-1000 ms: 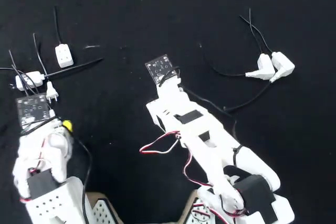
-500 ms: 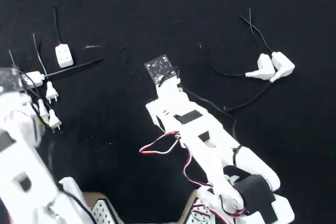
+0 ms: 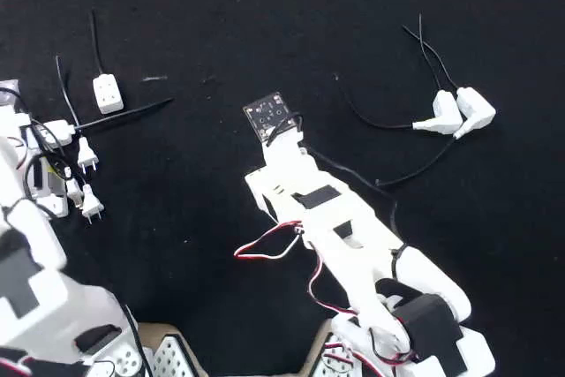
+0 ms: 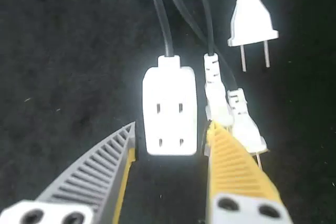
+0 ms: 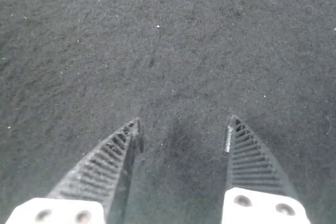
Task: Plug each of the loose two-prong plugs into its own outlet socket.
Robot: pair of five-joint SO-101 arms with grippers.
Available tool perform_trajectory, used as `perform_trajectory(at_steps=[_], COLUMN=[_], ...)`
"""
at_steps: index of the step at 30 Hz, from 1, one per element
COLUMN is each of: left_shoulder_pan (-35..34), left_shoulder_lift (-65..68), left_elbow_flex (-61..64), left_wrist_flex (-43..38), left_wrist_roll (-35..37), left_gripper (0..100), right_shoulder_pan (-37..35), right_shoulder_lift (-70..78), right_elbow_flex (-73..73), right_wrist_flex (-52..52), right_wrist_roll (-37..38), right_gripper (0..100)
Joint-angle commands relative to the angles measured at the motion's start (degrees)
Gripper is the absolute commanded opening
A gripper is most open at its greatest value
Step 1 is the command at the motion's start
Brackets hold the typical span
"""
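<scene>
Jaws of the left gripper [image 4: 170, 128] stand spread, one grey and one yellow, either side of a white rectangular plastic outlet block [image 4: 169, 106] on a black cord, without pinching it. Just beside the block lie two white two-prong plugs [image 4: 218, 95], one overlapping the other, next to the yellow finger's tip; whether it touches them I cannot tell. A third white plug [image 4: 252, 22] lies apart, prongs bare. In the high view this arm sits at the left edge of the frame, the loose plugs beside it. A second white outlet block [image 3: 108, 93] lies in the upper left, and two white plug bodies [image 3: 446, 114] touch each other in the upper right. The right gripper [image 5: 185, 120], mid-frame, is spread over bare black tablecloth [image 5: 173, 35].
</scene>
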Motion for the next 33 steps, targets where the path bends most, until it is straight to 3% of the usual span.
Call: perform_trajectory(at_steps=[1, 10, 12, 14, 22, 29, 33], left_shoulder_pan=[1.54, 1.54, 1.36, 0.66, -0.04, 9.27, 17.71], left_shoulder_lift=[6.86, 18.90, 19.78, 19.16, 11.34, -0.18, -9.05], left_elbow_flex=[-8.92, -16.92, -17.10, -18.15, -23.96, -21.93, -15.60], left_wrist_flex=[-0.26, 0.35, 0.62, 3.25, 20.13, 33.93, 35.16], left_wrist_roll=[-0.26, 0.00, 0.09, 0.18, 6.77, 9.32, 13.10], left_gripper=[22, 21, 15, 3, 3, 3, 3], right_shoulder_pan=[-0.62, -0.70, -0.70, -0.70, -0.62, -0.44, -0.44], right_shoulder_lift=[-2.24, -2.24, -2.24, -2.24, -2.24, -2.68, -2.77], right_elbow_flex=[-0.31, -0.31, -0.31, -0.31, -0.31, -0.57, -0.75], right_wrist_flex=[-1.05, -1.05, -1.05, -1.05, -1.05, 0.88, 2.20], right_wrist_roll=[0.53, 0.53, 0.53, 0.53, 0.53, 0.53, 0.53], right_gripper=[24.0, 24.0, 24.0, 24.0, 24.0, 24.0, 23.8])
